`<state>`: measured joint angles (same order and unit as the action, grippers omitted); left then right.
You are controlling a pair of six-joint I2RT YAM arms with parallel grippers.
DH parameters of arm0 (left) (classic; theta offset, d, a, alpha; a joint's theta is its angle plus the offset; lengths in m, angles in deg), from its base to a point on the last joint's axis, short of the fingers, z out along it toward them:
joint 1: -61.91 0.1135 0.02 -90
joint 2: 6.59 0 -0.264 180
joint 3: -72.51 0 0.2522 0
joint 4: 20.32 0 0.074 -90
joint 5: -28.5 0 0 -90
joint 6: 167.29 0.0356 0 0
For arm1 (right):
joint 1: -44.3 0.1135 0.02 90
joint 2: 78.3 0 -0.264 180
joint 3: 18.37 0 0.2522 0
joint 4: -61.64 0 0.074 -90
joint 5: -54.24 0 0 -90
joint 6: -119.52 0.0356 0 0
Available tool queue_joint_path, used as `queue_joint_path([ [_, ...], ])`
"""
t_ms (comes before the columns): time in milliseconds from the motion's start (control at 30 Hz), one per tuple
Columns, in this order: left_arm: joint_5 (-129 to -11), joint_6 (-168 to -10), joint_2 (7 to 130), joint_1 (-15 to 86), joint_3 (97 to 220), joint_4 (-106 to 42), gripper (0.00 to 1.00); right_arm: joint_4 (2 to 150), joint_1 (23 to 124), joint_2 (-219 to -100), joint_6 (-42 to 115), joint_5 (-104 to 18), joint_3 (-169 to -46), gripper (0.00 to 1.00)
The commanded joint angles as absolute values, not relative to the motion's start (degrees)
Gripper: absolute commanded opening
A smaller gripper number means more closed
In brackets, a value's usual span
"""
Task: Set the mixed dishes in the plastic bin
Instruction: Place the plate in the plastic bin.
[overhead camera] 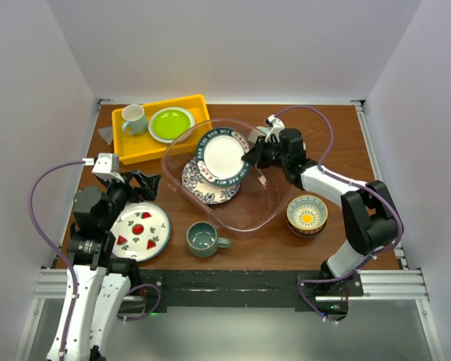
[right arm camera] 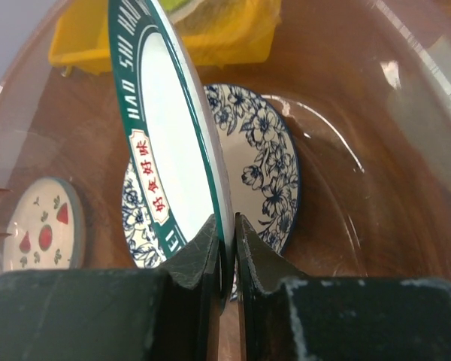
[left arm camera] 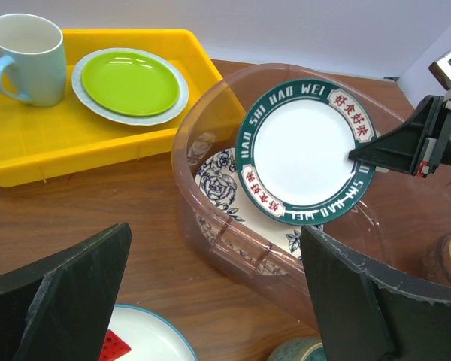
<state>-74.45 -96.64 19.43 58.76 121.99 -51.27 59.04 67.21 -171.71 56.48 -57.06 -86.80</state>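
Note:
My right gripper (overhead camera: 253, 154) (right arm camera: 227, 241) is shut on the edge of a white plate with a green lettered rim (overhead camera: 224, 156) (left arm camera: 304, 150) (right arm camera: 165, 150). It holds the plate tilted on edge inside the clear plastic bin (overhead camera: 267, 218) (left arm camera: 233, 241), above a blue floral plate (overhead camera: 207, 186) (right arm camera: 263, 158) lying in the bin. My left gripper (overhead camera: 139, 184) (left arm camera: 218, 301) is open and empty left of the bin. A white plate with red fruit marks (overhead camera: 139, 231) (left arm camera: 146, 338) lies below it. A grey-green mug (overhead camera: 203, 239) stands in front of the bin. A yellow-inside patterned bowl (overhead camera: 307, 214) sits to the bin's right.
A yellow tray (overhead camera: 128, 147) (left arm camera: 60, 162) at the back left holds a pale mug (overhead camera: 134, 119) (left arm camera: 30, 56) and a lime-green plate (overhead camera: 171, 122) (left arm camera: 129, 81). White walls close in the table on three sides.

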Motion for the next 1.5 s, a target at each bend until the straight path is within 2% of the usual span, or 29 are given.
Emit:
queue_joint_path([
  [0, -73.72, -96.01, 19.43, 58.57, 121.60, -48.32, 1.00, 53.34, 69.69, -171.73, 56.41, -54.92, -86.62, 0.14],
  [367, -73.28, -95.92, 19.43, 58.57, 121.60, -48.49, 1.00, 53.78, 71.98, -174.28, 55.53, -52.55, -86.80, 0.20],
  [600, -73.37, -95.92, 19.43, 58.57, 121.60, -48.49, 1.00, 54.05, 71.90, -174.11, 54.92, -51.14, -86.53, 0.42],
  [767, -73.37, -95.83, 19.51, 58.57, 121.60, -48.40, 1.00, 54.13, 71.90, -174.11, 54.39, -50.70, -86.36, 0.49],
  [900, -73.45, -95.83, 19.51, 58.57, 121.60, -48.40, 1.00, 54.22, 71.98, -173.76, 53.34, -50.00, -86.09, 0.59],
  [1133, -73.45, -95.83, 19.51, 58.57, 121.51, -48.32, 1.00, 54.57, 71.98, -173.40, 51.67, -49.38, -85.92, 0.68],
  [1333, -73.45, -95.92, 19.43, 58.57, 121.51, -48.32, 1.00, 56.68, 71.98, -173.14, 46.31, -49.47, -86.71, 0.77],
  [1467, -73.45, -95.92, 19.34, 58.57, 121.51, -48.40, 1.00, 57.65, 71.98, -172.88, 42.27, -50.60, -86.80, 0.86],
])
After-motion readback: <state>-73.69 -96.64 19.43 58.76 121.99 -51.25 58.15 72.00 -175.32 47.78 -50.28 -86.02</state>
